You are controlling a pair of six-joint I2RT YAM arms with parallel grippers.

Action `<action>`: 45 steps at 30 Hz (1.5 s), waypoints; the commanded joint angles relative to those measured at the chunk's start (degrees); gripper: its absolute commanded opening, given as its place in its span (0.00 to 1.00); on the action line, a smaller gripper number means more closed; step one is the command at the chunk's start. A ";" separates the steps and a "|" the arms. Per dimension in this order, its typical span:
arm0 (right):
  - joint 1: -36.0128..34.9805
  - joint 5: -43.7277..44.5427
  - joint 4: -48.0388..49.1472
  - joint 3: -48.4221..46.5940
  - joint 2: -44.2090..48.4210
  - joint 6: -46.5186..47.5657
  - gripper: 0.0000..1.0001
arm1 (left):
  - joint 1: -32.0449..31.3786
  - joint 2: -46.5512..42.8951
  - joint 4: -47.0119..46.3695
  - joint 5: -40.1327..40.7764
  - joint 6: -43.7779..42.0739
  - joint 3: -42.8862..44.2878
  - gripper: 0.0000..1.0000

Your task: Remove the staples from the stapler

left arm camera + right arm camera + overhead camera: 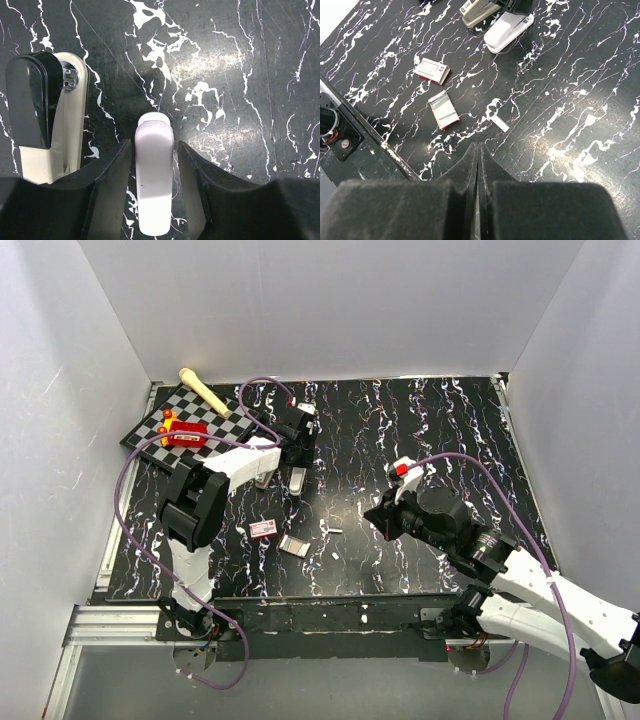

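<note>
As left gripper [154, 146] gapes, stapler [37, 95] just beside

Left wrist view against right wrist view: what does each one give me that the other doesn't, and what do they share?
Only the left wrist view: the left pincer close up, its fingers straddling the white oblong piece.

Only the right wrist view: the shut right pincer, the short strip of staples lying loose ahead of it, the red-and-white box and the open tray with a silvery inside.

Both: the stapler lying side by side with the white oblong piece.
</note>
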State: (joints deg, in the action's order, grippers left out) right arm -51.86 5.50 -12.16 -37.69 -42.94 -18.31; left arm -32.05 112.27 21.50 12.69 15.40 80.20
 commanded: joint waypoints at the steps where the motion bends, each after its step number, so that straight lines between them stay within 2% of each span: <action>1: 0.09 -0.57 2.93 -0.98 -0.30 -0.77 0.01 | 0.15 -2.93 0.74 0.85 -0.63 0.83 0.41; 8: 0.09 -1.19 3.11 -0.98 -0.66 -1.21 0.01 | 0.15 -2.32 1.53 0.76 -0.72 0.48 0.37; 10: 0.09 -1.19 3.11 -0.89 -0.48 -1.29 0.01 | 0.15 -2.32 1.53 0.94 -0.81 0.30 0.29; 12: 0.09 -1.19 3.11 -0.89 -0.39 -1.47 0.01 | 0.15 -2.49 1.62 0.85 -0.90 0.39 0.14; 15: 0.09 -1.10 2.94 -0.98 -0.48 -1.47 0.01 | 0.15 -3.28 1.71 0.58 -1.16 0.74 0.00; 27: 0.09 -1.45 3.11 -1.51 -1.18 -1.12 0.01 | 0.15 -9.26 3.37 0.94 -3.44 4.34 0.00; 32: 0.09 -1.89 3.37 -1.68 -1.80 -1.03 0.01 | 0.15 -8.12 4.25 0.15 -3.62 5.49 0.00; 35: 0.09 -1.89 3.46 -1.60 -2.06 -0.94 0.01 | 0.15 -4.79 5.65 -1.17 -3.62 6.54 0.00; 42: 0.09 -2.25 4.25 -0.81 -2.59 -0.94 0.01 | 0.41 15.85 13.83 -6.18 -2.48 13.04 0.00; 45: 0.09 -2.16 3.99 -0.45 -2.15 -1.03 0.01 | 0.50 16.32 12.09 -7.15 -1.43 11.04 0.00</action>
State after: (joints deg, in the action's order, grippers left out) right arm -51.86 3.75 -11.38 -37.69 -45.63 -19.35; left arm -31.99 124.40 29.15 9.41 12.56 94.87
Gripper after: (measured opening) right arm 0.021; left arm 0.294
